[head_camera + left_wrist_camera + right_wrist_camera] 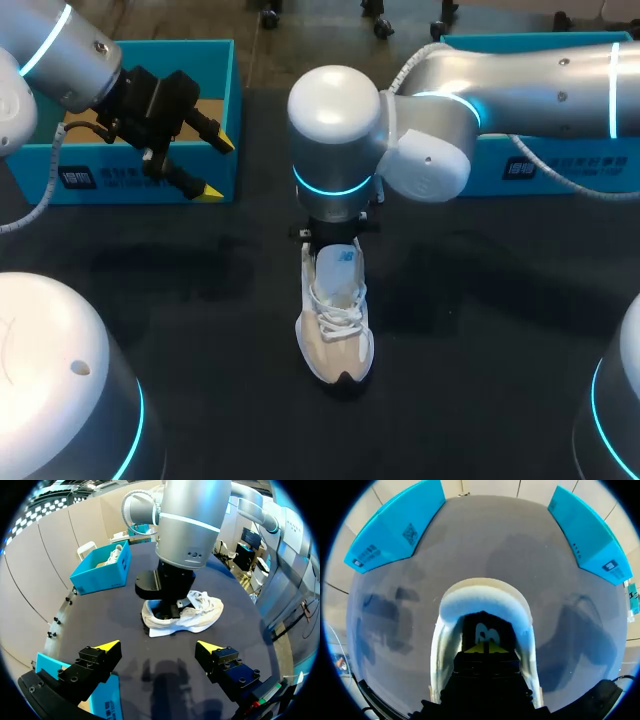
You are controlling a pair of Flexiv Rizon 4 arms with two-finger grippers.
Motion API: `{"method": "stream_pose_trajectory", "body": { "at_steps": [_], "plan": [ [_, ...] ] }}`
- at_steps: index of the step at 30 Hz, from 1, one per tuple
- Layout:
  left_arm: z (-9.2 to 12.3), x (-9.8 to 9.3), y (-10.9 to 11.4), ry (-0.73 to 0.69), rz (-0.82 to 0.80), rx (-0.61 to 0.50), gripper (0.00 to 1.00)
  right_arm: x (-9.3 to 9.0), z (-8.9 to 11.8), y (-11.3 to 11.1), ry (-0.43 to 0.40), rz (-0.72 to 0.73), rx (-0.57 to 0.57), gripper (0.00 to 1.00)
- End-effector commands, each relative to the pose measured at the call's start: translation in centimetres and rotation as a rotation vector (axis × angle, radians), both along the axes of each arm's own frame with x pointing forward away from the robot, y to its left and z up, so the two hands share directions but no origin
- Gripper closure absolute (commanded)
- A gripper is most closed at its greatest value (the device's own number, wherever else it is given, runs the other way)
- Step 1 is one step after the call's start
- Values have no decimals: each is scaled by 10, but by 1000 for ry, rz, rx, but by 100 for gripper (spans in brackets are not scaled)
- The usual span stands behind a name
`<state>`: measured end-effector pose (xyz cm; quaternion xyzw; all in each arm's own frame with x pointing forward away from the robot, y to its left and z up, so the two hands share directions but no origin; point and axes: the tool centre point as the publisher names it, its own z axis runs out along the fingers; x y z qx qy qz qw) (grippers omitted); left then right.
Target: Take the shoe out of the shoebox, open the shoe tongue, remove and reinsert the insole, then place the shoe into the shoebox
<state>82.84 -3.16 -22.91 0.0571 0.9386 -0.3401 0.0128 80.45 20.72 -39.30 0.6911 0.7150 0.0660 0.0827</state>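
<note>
White lace-up shoe [335, 320] on the dark table [200, 300], centre, toe nearest. My right tool [482, 647] sits inside its opening, tips closed together over the insole [482, 631]; I cannot tell if they pinch it. Left tool [159, 646] hangs spread wide and empty. Best drawn out slowly, heel end first.

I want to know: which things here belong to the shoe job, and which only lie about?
Job: white shoe, right hand inside it; open blue shoebox, likely its own, beside the left hand.
Lying about: second blue box, seemingly holding another shoe.
</note>
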Motion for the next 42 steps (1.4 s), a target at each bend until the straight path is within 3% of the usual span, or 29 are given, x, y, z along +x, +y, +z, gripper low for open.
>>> {"method": "stream_pose_trajectory", "body": {
  "at_steps": [1, 7, 14, 16, 22, 31, 35, 42],
  "plan": [
    [1, 0, 1, 0, -1, 3, 0, 5, 4, 4, -5, 5, -27, 100],
    [1, 0, 1, 0, -1, 3, 0, 15, 3, 2, -5, 15, -48, 100],
    [1, 0, 1, 0, -1, 3, 0, 16, -11, 10, 104, 46, -27, 100],
    [1, 0, 1, 0, -1, 3, 0, 13, -11, 11, 128, 46, -14, 100],
    [1, 0, 1, 0, -1, 3, 0, 0, 21, 3, 203, -31, -4, 100],
    [1, 0, 1, 0, -1, 3, 0, -23, 48, -5, 338, -5, -7, 100],
    [1, 0, 1, 0, -1, 3, 0, -33, 48, -8, 427, 35, -8, 100],
    [1, 0, 1, 0, -1, 3, 0, -43, 38, -8, 491, 50, 9, 100]
  ]
}}
